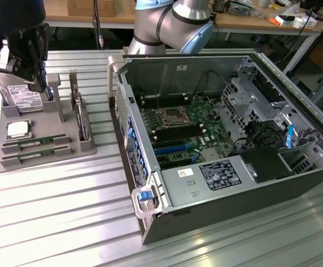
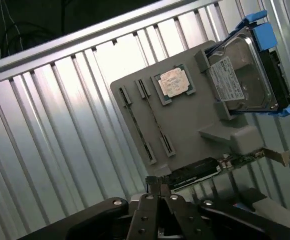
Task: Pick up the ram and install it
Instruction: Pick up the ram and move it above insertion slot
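Note:
Two ram sticks (image 1: 37, 143) (image 1: 37, 155), thin and green, lie edge-up in slots along the near side of the grey holder tray (image 1: 5, 164). In the wrist view they appear as thin lines (image 2: 138, 129) across the tray (image 2: 195, 120). My gripper (image 1: 38, 84) hangs above the far end of the tray, over the hard drive (image 1: 23, 98) and apart from the ram. Its dark fingers (image 2: 152, 200) are closed together with nothing between them, so the gripper (image 2: 160, 187) is shut. An open computer case (image 1: 295, 178) with its motherboard (image 1: 178, 130) lies at the exterior view's right.
The tray also holds a square silver processor (image 1: 18, 129) (image 2: 174, 82), the hard drive in a blue carrier (image 2: 240, 82) and an expansion card standing on edge (image 1: 82, 119) (image 2: 197, 172). Everything rests on a ribbed metal table (image 1: 55, 211). A workbench with clutter (image 1: 284, 16) stands behind.

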